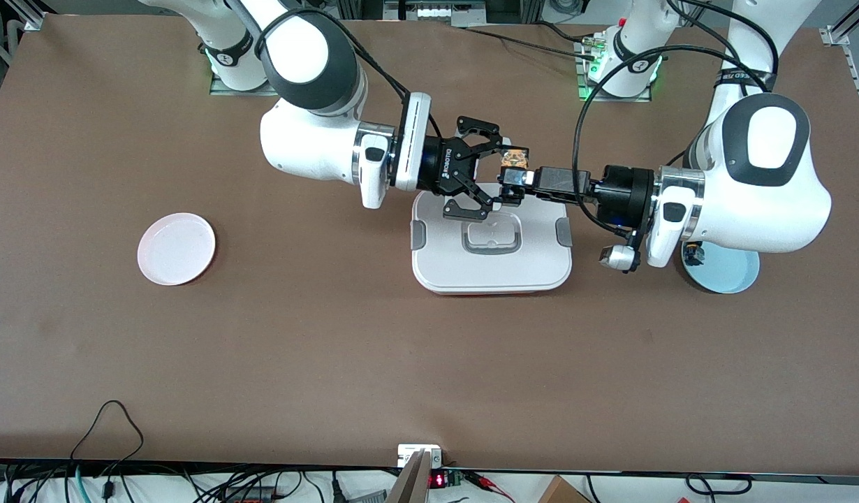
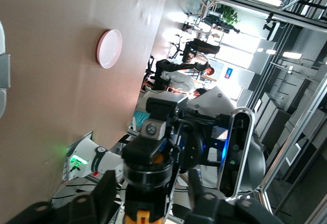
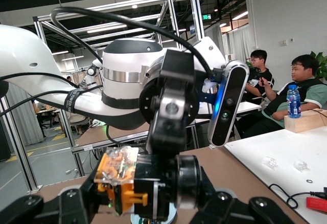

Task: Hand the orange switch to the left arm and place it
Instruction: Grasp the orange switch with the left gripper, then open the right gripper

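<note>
The orange switch (image 1: pixel 515 161) is a small black cylinder with an orange and clear end. It is held in the air over the farther edge of the white box (image 1: pixel 492 269). My left gripper (image 1: pixel 515 183) is closing on its black body. In the left wrist view the switch (image 2: pixel 148 183) stands between my left gripper's (image 2: pixel 152 188) fingers. My right gripper (image 1: pixel 499 173) holds the switch, with one finger on each end. The right wrist view shows the switch (image 3: pixel 143 183) lying crosswise inside my right gripper (image 3: pixel 148 193).
A pink plate (image 1: pixel 176 249) lies toward the right arm's end of the table and also shows in the left wrist view (image 2: pixel 110 48). A blue plate (image 1: pixel 730 276) lies under the left arm's wrist, with a small dark object (image 1: pixel 693 255) on it. Cables run along the nearest table edge.
</note>
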